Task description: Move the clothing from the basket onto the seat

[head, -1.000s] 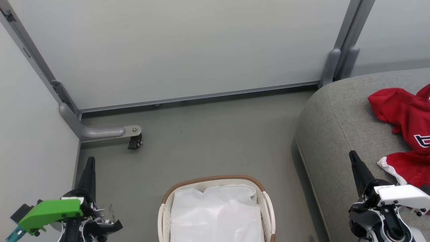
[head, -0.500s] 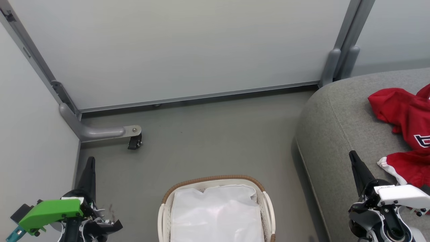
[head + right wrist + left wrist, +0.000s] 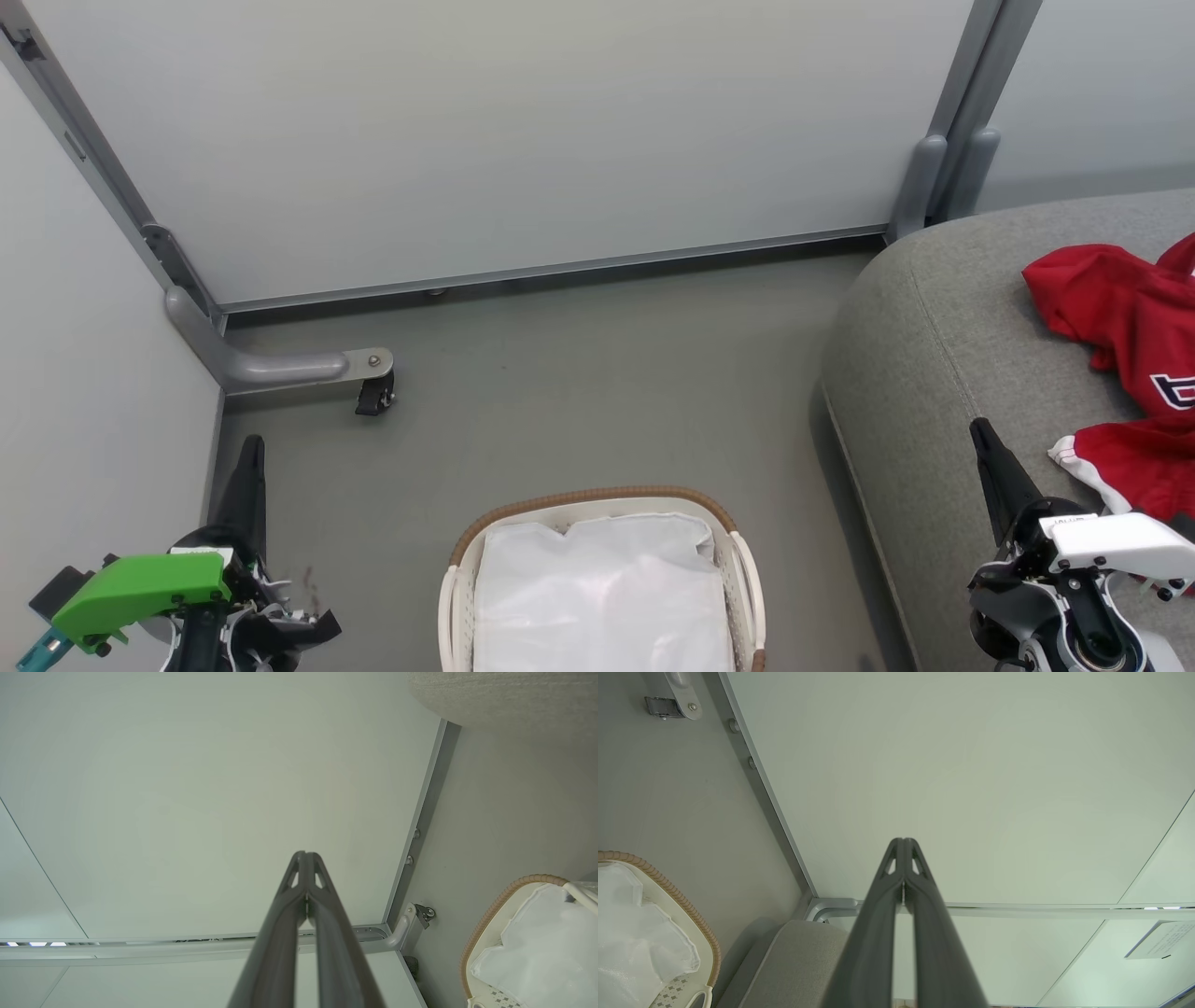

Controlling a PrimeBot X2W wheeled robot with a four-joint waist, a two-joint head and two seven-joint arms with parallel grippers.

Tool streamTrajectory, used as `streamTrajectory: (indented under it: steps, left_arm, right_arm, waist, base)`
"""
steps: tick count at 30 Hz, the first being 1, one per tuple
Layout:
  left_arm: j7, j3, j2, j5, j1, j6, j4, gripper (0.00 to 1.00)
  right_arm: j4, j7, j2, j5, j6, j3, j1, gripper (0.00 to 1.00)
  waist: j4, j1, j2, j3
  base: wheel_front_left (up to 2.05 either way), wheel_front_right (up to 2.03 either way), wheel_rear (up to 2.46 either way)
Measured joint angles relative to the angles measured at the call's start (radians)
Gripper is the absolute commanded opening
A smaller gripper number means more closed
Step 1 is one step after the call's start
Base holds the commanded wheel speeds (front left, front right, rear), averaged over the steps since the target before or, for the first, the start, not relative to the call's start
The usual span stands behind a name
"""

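- Nothing has changed over the last second. Both arms, the basket and the red clothes are exactly where they were, and the head camera has not shifted either.
- The left gripper [image 3: 250, 450] sits at the near left, over the floor to the left of the basket [image 3: 597, 495]. Its two dark fingers are pressed together with nothing between them, and the left wrist view shows the same closed tips [image 3: 903, 847] against a pale panel.
- The right gripper [image 3: 983, 437] sits at the near right, seen against the seat [image 3: 943, 345]. It is also pressed together and empty, as its own wrist view confirms [image 3: 306, 857].
- The clothing [image 3: 1125, 322] lies on the seat at the right. One crumpled red piece shows part of some white-edged lettering. A second piece with white trim lies nearer, just beside the right wrist. Both run off the right edge of the head view.
- The basket, near centre, shows its white liner [image 3: 602, 597] and no red. Its nearest part is cut off by the frame.
- My reading is that the move is done, or very nearly, and the arms are simply parked. The only doubt is the hidden part of the basket.
- The seat is a broad grey woven cushion with a rounded corner and a stitched seam. The clothes lie well in from its left edge, so they are unlikely to slide off.
- The room has a flat grey floor [image 3: 579, 392] and pale panels [image 3: 523, 131] in grey metal frames on the far and left sides. A small black caster [image 3: 375, 397] stands at the far left, well apart from the basket.
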Motion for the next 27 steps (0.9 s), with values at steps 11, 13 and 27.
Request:
streamTrajectory:
  steps: [11,13,27]
  left_arm:
    - [0.0,0.0,0.0,0.0,0.0,0.0,0.0,0.0]
    - [0.0,0.0,0.0,0.0,0.0,0.0,0.0,0.0]
    - [0.0,0.0,0.0,0.0,0.0,0.0,0.0,0.0]
  right_arm:
    - [0.0,0.0,0.0,0.0,0.0,0.0,0.0,0.0]
    - [0.0,0.0,0.0,0.0,0.0,0.0,0.0,0.0]
    - [0.0,0.0,0.0,0.0,0.0,0.0,0.0,0.0]
  waist:
    - [0.0,0.0,0.0,0.0]
    - [0.0,0.0,0.0,0.0]
    - [0.0,0.0,0.0,0.0]
  base:
    - [0.0,0.0,0.0]
    - [0.0,0.0,0.0]
    - [0.0,0.0,0.0]
